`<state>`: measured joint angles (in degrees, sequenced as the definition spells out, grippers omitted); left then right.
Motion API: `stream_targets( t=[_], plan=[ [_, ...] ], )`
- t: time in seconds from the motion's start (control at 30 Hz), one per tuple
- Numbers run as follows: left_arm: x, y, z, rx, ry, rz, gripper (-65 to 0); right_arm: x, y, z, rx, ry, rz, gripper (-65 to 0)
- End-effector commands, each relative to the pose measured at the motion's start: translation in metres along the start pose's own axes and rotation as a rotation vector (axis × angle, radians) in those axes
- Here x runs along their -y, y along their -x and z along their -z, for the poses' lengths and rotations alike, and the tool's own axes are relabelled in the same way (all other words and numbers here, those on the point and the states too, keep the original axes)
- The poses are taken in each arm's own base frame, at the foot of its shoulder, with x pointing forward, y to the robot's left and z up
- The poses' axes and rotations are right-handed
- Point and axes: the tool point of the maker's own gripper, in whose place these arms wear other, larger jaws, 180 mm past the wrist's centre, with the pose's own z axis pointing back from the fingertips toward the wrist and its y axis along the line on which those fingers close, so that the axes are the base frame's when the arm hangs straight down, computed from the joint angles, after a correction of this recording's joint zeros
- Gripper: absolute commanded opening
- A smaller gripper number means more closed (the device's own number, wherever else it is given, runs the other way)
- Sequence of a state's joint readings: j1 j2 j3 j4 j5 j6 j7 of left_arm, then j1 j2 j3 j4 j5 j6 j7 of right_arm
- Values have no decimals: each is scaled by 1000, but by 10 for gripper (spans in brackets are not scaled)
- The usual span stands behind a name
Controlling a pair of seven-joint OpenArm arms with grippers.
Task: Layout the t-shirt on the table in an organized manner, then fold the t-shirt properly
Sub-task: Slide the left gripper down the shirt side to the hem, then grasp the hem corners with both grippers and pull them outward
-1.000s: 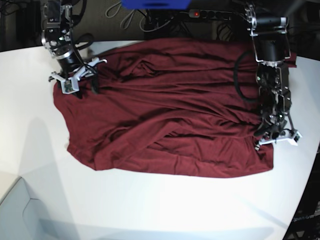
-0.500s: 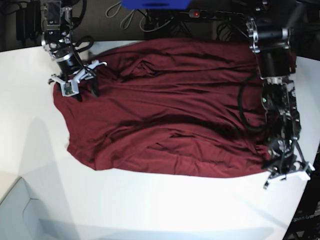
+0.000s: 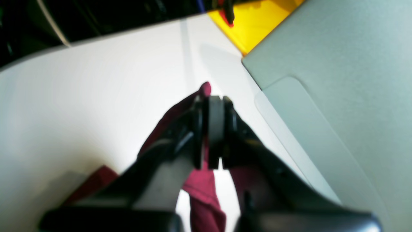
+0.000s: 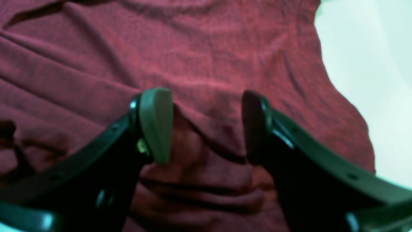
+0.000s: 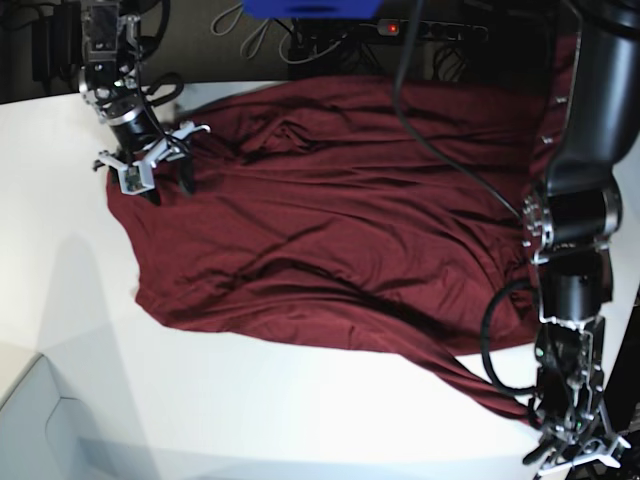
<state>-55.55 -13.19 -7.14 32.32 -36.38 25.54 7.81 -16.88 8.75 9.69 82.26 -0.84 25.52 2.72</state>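
Observation:
The dark maroon t-shirt (image 5: 330,230) lies spread and wrinkled across the white table (image 5: 70,300). My left gripper (image 5: 575,452) is at the table's front right corner, shut on a corner of the shirt, which stretches to it in a narrow strip. In the left wrist view the pads (image 3: 215,129) pinch maroon fabric (image 3: 202,190) above the table (image 3: 80,96). My right gripper (image 5: 168,186) stands open over the shirt's far left corner. In the right wrist view its fingers (image 4: 156,125) straddle a fold of the t-shirt (image 4: 193,58), with nothing gripped.
A power strip with a red light (image 5: 400,27), cables and a blue object (image 5: 310,8) lie behind the table. A grey panel (image 5: 40,420) sits at the front left and shows beside the left gripper as a grey panel (image 3: 338,80), with something yellow (image 3: 257,22) beyond it.
My left gripper has travelled toward the table's front right corner, dragging the shirt's corner with it and stretching that side out. The right gripper has stayed almost still and open.

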Motion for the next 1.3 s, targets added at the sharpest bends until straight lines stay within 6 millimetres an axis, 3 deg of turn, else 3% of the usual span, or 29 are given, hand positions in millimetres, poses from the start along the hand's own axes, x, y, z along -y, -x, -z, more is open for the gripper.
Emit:
stream_targets(
  t=[0.0,0.13,0.27,0.43,0.57,0.73,0.9,1.17,1.27],
  plan=[
    [24,-33,-2,85,39,9,-650,4,-14,0,48,5,-5,-310],
    [40,-38,-2,134,50,85,-650,4,-14,-1,46,5,-5,-310],
    [31,-29,-1,132,37,106,-650,6,-19,1,61,7,-8,-310],
    [5,-5,2,99,6,138,-650,41,-64,14,164,87,-24,-306],
    [-35,10,6,79,-47,176,-650,58,-111,30,254,102,-70,-292],
    [-58,12,1,98,-45,205,-650,43,-142,74,212,14,-146,-250],
    [-73,17,-7,117,-34,231,-650,16,-155,114,180,-92,-204,-248],
    [-85,31,-14,104,-31,249,-650,-24,-153,163,87,-216,-267,-250],
    [-92,38,-14,92,-39,258,-650,-19,-148,175,43,-214,-261,-251]
  ],
)
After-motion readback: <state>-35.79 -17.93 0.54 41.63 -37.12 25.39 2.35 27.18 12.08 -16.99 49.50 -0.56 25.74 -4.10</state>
